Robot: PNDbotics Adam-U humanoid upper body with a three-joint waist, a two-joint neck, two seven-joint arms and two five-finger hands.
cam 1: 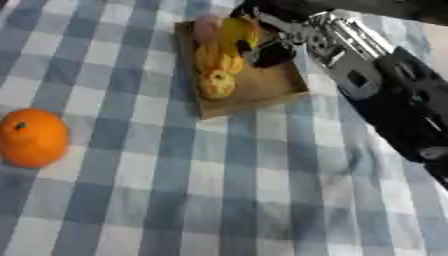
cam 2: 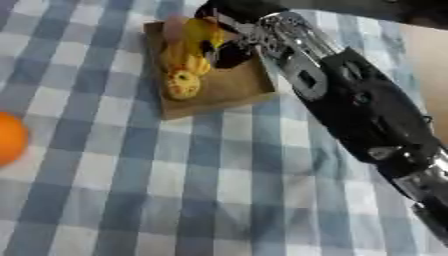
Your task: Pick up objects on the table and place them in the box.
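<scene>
Left eye: the whole orange (cam 1: 32,137) sits on the checked cloth (cam 1: 219,200), far left of the fingers (cam 1: 267,52). Right eye: only its edge shows; right hand (cam 2: 229,50) is over the box (cam 2: 229,90), yellow toys (cam 2: 184,75) lying lengthwise just left of it. Finger curl: cannot tell.

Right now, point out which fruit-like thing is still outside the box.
The orange, alone on the checked tablecloth at the left. The other yellow and orange pieces already lie inside the brown box, where the right hand is reaching.
</scene>
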